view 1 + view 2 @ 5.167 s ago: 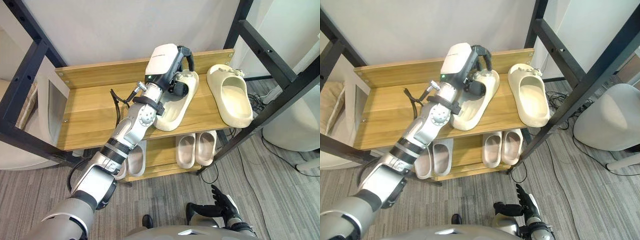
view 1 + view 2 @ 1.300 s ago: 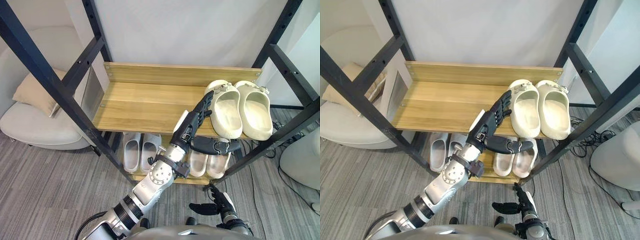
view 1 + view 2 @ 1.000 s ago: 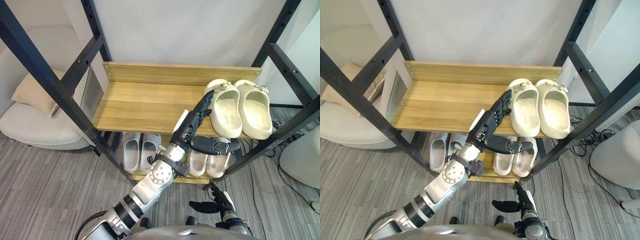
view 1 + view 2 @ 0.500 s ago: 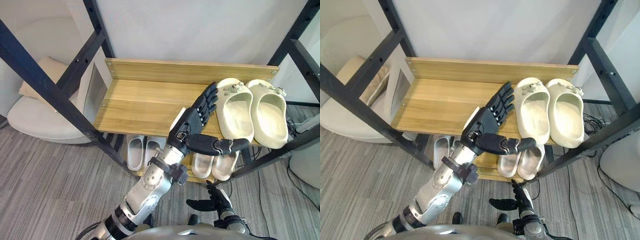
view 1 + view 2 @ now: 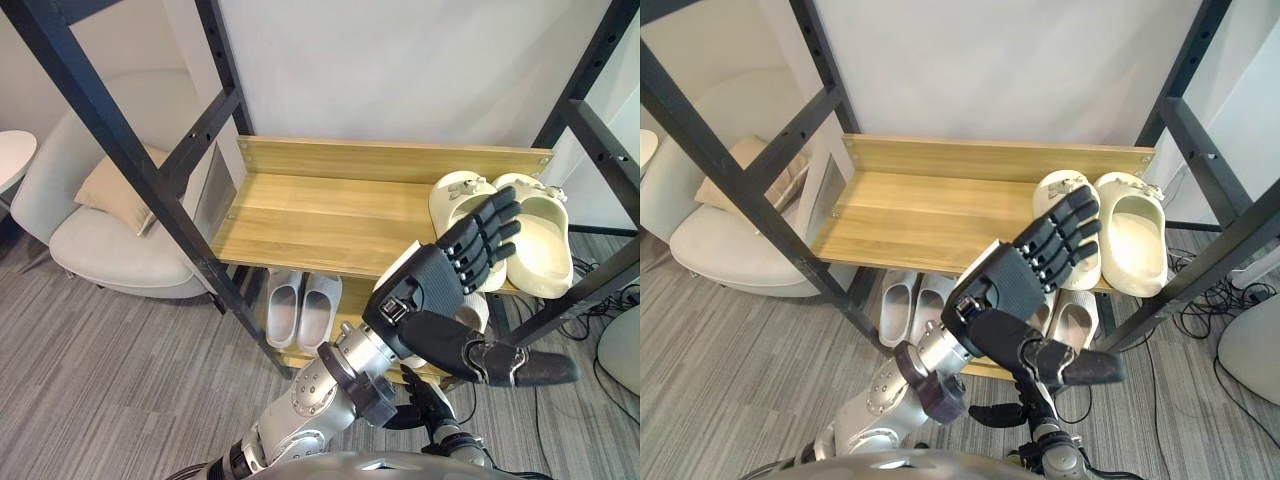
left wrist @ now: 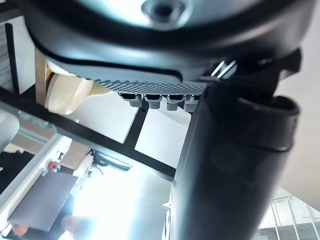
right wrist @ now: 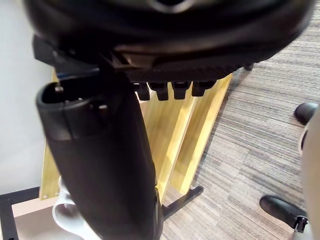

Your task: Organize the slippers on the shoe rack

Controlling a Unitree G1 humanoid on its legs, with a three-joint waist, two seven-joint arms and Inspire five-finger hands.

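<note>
Our left robot hand (image 5: 440, 295) hangs open and empty at the lower right of the left eye view, before the cream slippers (image 5: 541, 232) paired at the right of the top shelf of the shoe rack (image 5: 320, 215), while in the right eye view we see the right robot hand (image 5: 998, 412) spread low at the bottom edge.

This looks like a lived-in home corner: a light wooden shoe rack on a black metal frame (image 5: 330, 215) holds cream foam slippers (image 5: 543, 240), beside a white upholstered armchair (image 5: 100, 250) with a beige cushion (image 5: 112, 185), on grey streaked flooring (image 5: 110, 380).
</note>
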